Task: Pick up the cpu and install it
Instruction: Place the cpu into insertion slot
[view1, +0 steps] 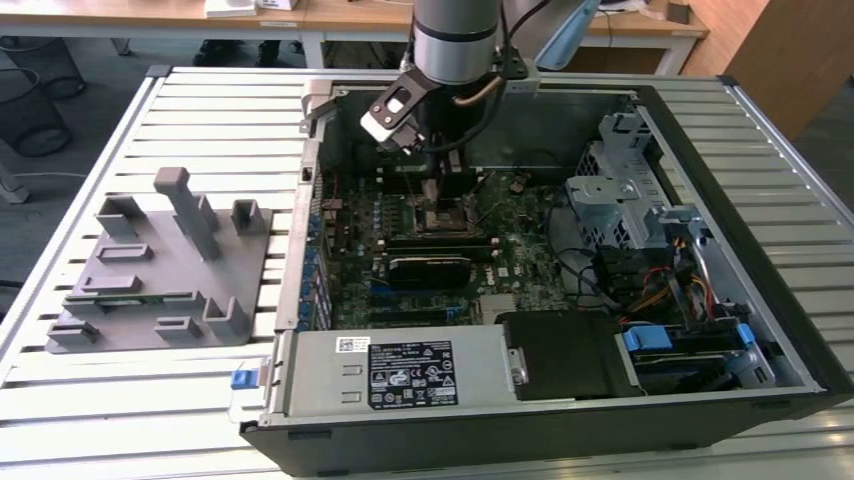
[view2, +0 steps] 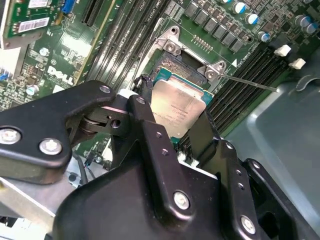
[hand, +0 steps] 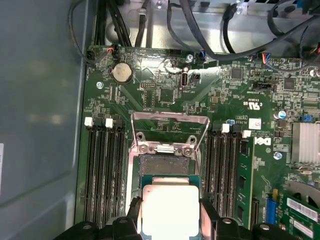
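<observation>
Your gripper (view2: 172, 120) reaches down into the open computer case (view1: 747, 330). The case lies on the slatted desk (view1: 214, 110) and takes up the part of the desk toward the exterior view's right.

In both wrist views the two black fingers (view2: 144, 112) pinch the cpu (view2: 176, 111) by opposite edges, one finger on each side. Its silvery top faces up, with a thin green rim showing around it. You hold the cpu directly over the motherboard socket (hand: 165, 166), covering the part of the socket nearest the gripper. You cannot tell whether it touches the socket.

The socket's metal load frame (hand: 169, 131) stands swung open on the far side of the cpu. Its thin lever (view2: 252, 83) lies out across the memory slots (hand: 102, 170), which flank the socket on both sides.

Near the desk edge at the exterior view's left sits the grey plastic fixture (view1: 160, 270), well apart from the arm (view1: 454, 40).
</observation>
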